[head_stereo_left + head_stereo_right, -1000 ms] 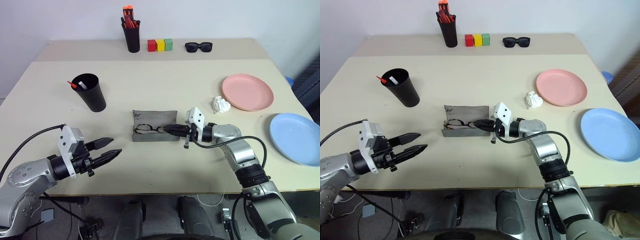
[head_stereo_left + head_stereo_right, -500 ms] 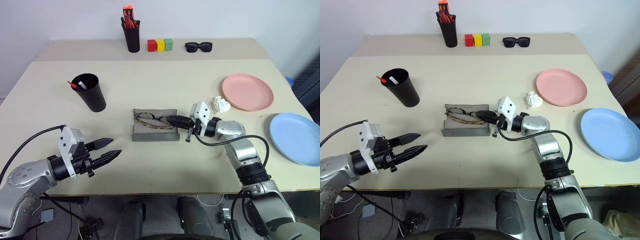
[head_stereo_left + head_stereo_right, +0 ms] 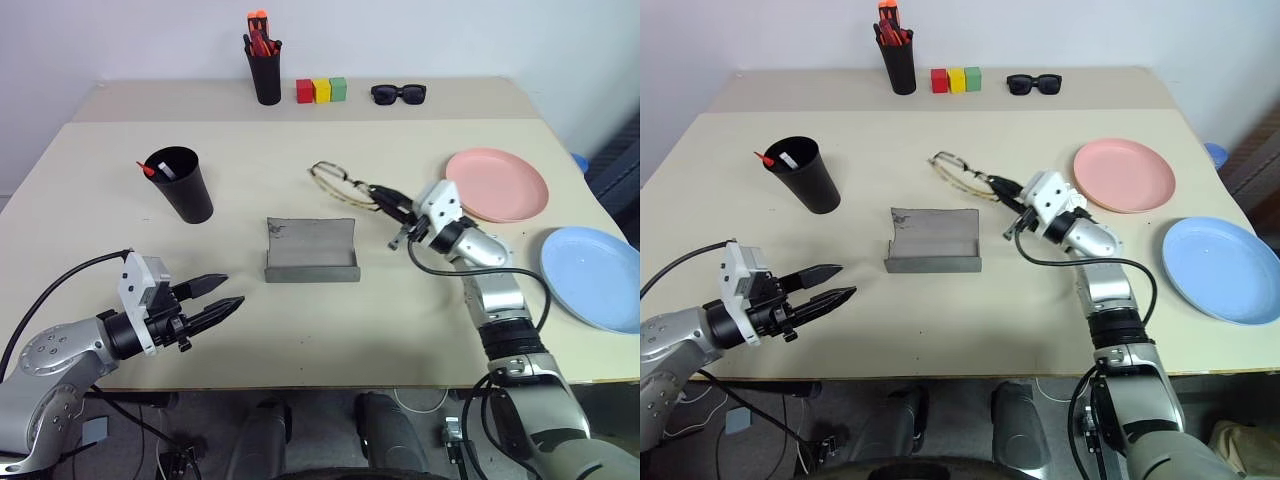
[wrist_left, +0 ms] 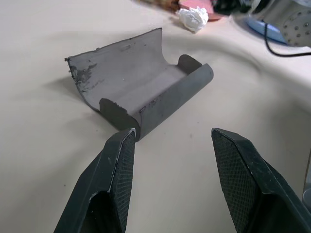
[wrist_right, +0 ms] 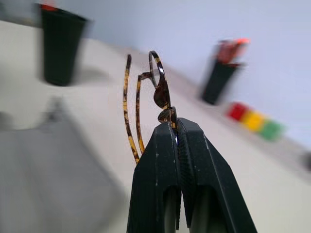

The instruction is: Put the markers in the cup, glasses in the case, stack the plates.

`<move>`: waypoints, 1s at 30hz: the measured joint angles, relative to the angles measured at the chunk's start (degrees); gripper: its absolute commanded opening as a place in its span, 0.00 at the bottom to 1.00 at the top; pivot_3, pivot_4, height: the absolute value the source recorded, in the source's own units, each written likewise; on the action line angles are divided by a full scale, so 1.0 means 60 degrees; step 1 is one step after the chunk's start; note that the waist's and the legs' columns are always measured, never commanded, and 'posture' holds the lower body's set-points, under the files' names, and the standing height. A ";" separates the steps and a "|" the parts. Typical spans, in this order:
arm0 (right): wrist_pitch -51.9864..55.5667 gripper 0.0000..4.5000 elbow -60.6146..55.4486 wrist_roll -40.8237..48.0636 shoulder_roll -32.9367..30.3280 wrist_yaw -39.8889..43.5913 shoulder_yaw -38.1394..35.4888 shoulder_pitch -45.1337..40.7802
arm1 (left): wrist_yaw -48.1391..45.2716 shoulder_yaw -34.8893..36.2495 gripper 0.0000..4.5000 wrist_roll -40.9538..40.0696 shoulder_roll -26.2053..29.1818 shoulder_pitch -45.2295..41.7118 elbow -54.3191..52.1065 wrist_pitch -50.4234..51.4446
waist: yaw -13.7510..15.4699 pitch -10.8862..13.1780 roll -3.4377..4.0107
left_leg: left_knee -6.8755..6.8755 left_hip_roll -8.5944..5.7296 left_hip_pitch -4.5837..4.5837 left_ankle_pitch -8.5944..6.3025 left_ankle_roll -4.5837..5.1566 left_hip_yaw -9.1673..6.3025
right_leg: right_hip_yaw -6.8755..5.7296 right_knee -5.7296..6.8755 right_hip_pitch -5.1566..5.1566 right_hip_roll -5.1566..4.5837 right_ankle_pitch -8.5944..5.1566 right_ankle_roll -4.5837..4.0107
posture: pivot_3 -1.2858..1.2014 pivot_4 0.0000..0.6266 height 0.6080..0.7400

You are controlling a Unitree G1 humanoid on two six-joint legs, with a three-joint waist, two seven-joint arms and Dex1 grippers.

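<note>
My right gripper [image 3: 386, 200] is shut on one end of the thin tortoiseshell-framed glasses [image 3: 334, 177], which hang in the air behind and to the right of the case. The right wrist view has the glasses [image 5: 158, 90] sticking up from the closed fingertips. The grey case [image 3: 311, 250] lies open in the table's middle with nothing in it. Both markers [image 3: 150, 171] stand in the black cup [image 3: 183, 190] at the left. The pink plate [image 3: 497, 184] and blue plate [image 3: 592, 277] lie apart at the right. Near the front left edge, my left gripper [image 3: 222, 295] is open, pointing at the case [image 4: 141, 82].
Along the back edge stand a black holder of orange-red pens [image 3: 264, 70], three coloured blocks [image 3: 320, 90] and black sunglasses [image 3: 398, 94]. A crumpled white paper [image 4: 193, 17] lies on the table beyond the case, as the left wrist view has it.
My right gripper has lifted the glasses out of the case and carried them up, back and to the right. The case is left empty. The left arm has stayed still.
</note>
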 measured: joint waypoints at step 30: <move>-0.3072 0.07 0.3248 -1.0502 -0.2073 -1.2617 0.3861 -0.0409 | 0.0071 -0.0355 0.56 0.0481 -0.0279 -0.0191 0.0216 -0.0404 | -0.0021 -0.0006 -0.0009 | 0.0002 -0.0004 0.0003 0.0004 -0.0002 0.0011 | 0.0020 0.0003 0.0000 0.0000 -0.0008 -0.0019 | 0.52 0.24 1.00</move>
